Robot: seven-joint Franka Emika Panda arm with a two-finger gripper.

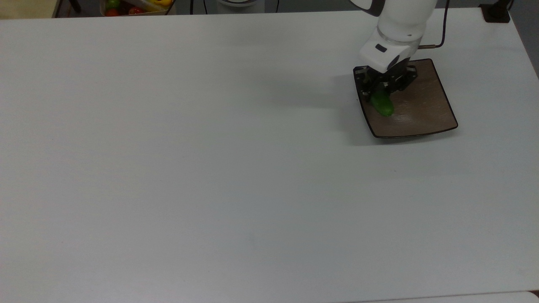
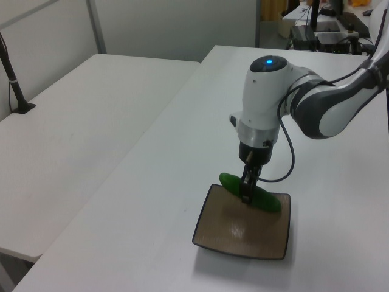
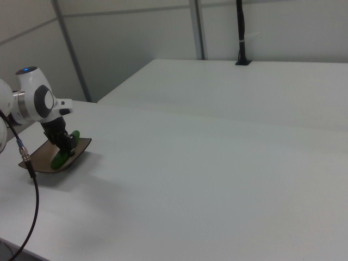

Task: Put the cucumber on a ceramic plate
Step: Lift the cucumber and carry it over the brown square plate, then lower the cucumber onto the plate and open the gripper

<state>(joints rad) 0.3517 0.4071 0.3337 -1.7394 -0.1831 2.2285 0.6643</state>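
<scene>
Smooth green cucumber [image 1: 382,104] over glossy brown plate [image 1: 425,113]
The hand [image 1: 381,87] grips it mid-length above the square plate's dark-rimmed edge on the matte white tabletop [image 1: 189,147].

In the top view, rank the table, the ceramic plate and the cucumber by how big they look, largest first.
1. The table, by far the largest.
2. The ceramic plate.
3. The cucumber, smallest; the gripper holding it hides its upper part, so it looks shorter than it is.
</scene>
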